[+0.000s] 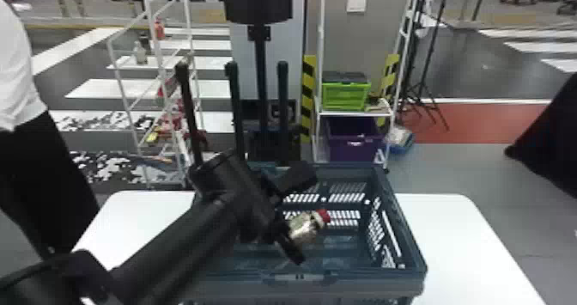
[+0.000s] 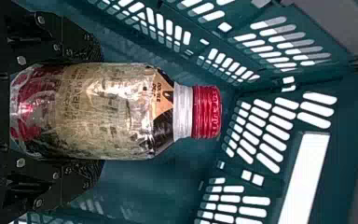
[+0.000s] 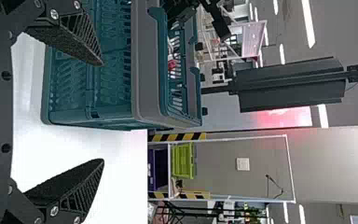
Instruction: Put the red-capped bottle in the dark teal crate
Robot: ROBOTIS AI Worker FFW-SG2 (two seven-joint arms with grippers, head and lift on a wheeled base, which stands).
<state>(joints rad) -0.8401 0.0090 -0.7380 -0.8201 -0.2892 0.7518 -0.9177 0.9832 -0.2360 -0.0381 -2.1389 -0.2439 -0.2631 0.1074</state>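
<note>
Pointing its cap (image 1: 324, 216) toward about two o'clock, the red-capped bottle (image 2: 107, 112) sits gripped in the nearer left end effector (image 1: 305, 218), above the dark teal crate's (image 1: 362, 278) floor.

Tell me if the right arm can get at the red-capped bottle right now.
Probably not: the wall of the crate seems to stand between the open right gripper and the bottle, which the left gripper holds inside the crate.
</note>
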